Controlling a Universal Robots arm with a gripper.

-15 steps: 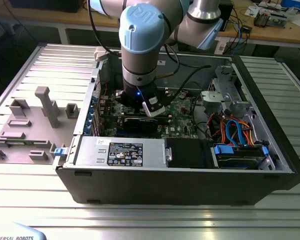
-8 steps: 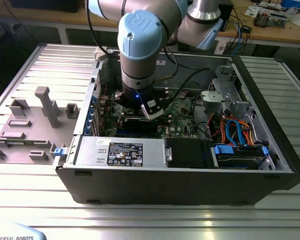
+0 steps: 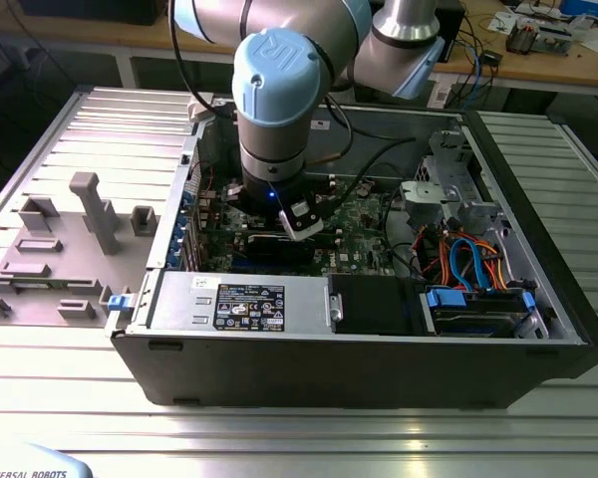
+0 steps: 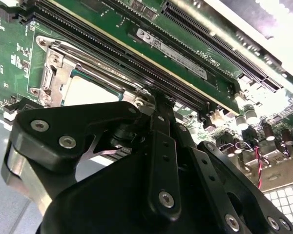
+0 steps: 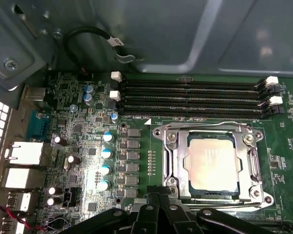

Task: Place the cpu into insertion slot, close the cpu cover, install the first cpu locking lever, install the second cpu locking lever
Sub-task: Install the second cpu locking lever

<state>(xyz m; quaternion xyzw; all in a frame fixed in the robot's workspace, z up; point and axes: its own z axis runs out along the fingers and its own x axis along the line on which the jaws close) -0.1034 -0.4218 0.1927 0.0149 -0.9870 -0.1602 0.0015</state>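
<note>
Resting in the slot (image 5: pixel 212 165) on the green board (image 5: pixel 136 165), the cpu (image 5: pixel 211 164) is framed by the closed cover (image 5: pixel 251 161). At the slot's corner, the gripper (image 5: pixel 158 195) is seen with fingers pressed together, holding nothing.

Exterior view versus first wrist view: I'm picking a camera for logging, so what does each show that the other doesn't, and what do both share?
The exterior view alone gives the whole open dark computer case, the blue-capped grey robot arm reaching into it, and the ribbed metal table. The first wrist view alone gives the small square silvery cpu lying in the insertion slot with the thin silvery cpu cover framing it, plus the long black memory slots. Both share the green motherboard.
</note>
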